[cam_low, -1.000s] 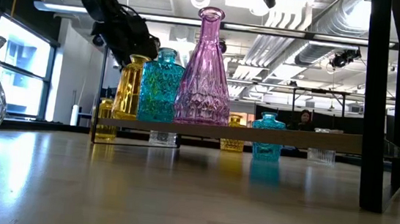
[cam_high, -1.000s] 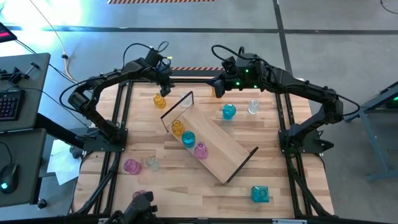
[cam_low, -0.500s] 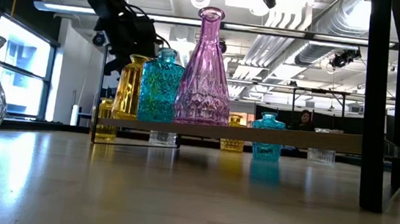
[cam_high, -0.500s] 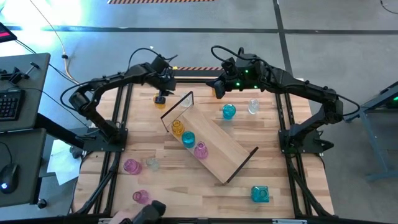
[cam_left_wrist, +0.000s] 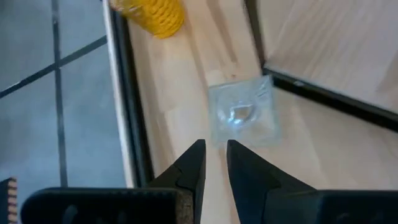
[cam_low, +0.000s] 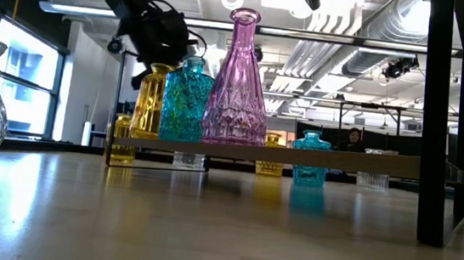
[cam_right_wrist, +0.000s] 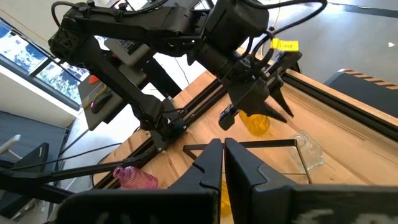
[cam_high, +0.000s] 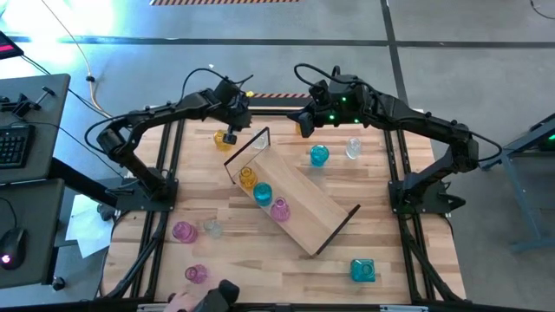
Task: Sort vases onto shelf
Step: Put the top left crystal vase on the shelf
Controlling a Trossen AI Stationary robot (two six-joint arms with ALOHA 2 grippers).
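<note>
The left gripper (cam_left_wrist: 212, 163), jaws narrow and empty, hangs above a clear vase (cam_left_wrist: 244, 115) at frame centre. It should widen first. The right gripper (cam_right_wrist: 222, 155) waits closed, upper centre.

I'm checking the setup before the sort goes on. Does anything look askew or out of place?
The shelf lies diagonally across the table, not square to its edges. One pink vase sits at the table's near edge, close to another pink one and a clear one.
</note>
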